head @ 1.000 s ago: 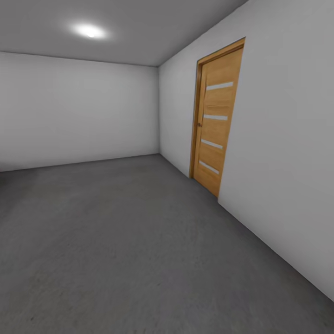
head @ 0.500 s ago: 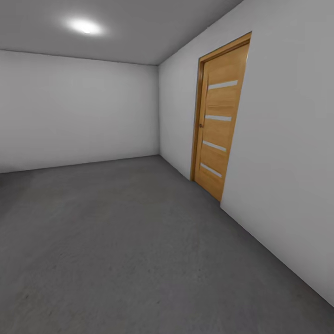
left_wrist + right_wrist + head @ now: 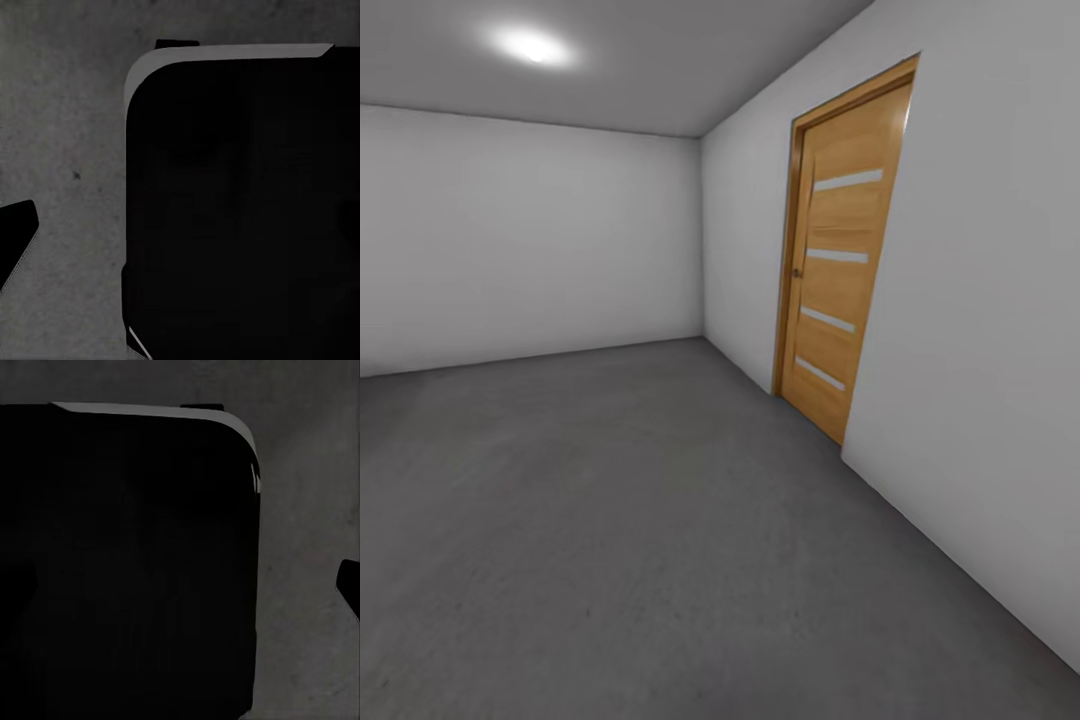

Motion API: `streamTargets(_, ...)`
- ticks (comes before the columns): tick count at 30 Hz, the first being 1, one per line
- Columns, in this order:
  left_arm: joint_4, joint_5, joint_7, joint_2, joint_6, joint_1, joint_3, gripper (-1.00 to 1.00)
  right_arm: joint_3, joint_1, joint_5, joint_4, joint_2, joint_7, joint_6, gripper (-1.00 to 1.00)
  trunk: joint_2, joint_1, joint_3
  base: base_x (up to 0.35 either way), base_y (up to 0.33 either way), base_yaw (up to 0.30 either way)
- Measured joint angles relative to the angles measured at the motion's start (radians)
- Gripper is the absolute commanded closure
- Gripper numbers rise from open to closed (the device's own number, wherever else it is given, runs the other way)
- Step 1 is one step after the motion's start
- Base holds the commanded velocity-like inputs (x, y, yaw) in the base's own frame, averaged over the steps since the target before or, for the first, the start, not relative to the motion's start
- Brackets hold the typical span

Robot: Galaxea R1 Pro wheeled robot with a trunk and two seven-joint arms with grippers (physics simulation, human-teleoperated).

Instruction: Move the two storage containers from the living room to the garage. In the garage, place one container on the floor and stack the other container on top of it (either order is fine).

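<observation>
Head view: the robot faces into the garage [image 3: 540,230], a bare room with white-grey walls and a grey ceiling [image 3: 660,60]. One round spotlight [image 3: 532,46] glows on the ceiling at the upper left. The floor [image 3: 620,520] is dark grey and rough, like concrete, and takes up the lower half of the view. A wooden door [image 3: 842,250] stands shut in the right-hand wall [image 3: 980,350]; it has an orange-brown frame, four pale horizontal strips across its panel and a small handle at its left edge. The far wall [image 3: 530,235] meets the right-hand wall at a corner just left of the door.

Left wrist view: a large black body with a rounded corner and a thin grey edge [image 3: 240,210] covers most of the frame; what it is cannot be told. Beside it lies the same rough grey floor [image 3: 67,135]. A dark pointed piece [image 3: 16,236] juts in at the frame edge; it may be a fingertip, but that is not certain. Whether the left claw is spread or pressed together cannot be told.

Right wrist view: a matching black rounded body [image 3: 127,562] over grey floor [image 3: 307,510], with a small dark tip [image 3: 349,585] at the frame edge. The right claw's state cannot be told either.

Storage containers: where they are cannot be told.
</observation>
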Motion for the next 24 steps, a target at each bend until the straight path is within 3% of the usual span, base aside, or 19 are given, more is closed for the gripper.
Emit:
streamTargets(12,0.001,0.000,0.000,0.000,0.001,0.000,0.001,-1.00,-0.004,0.000,0.000,0.000,0.022,0.000,0.000,-1.00,0.000,0.000,0.000,0.322,0.000,0.000)
streamTargets(24,-0.027,-0.002,0.005,0.001,0.002,0.000,-0.003,-1.00,-0.002,0.000,-0.004,0.000,0.014,0.000,0.000,-1.00,0.000,0.000,0.000,0.322,0.000,0.000)
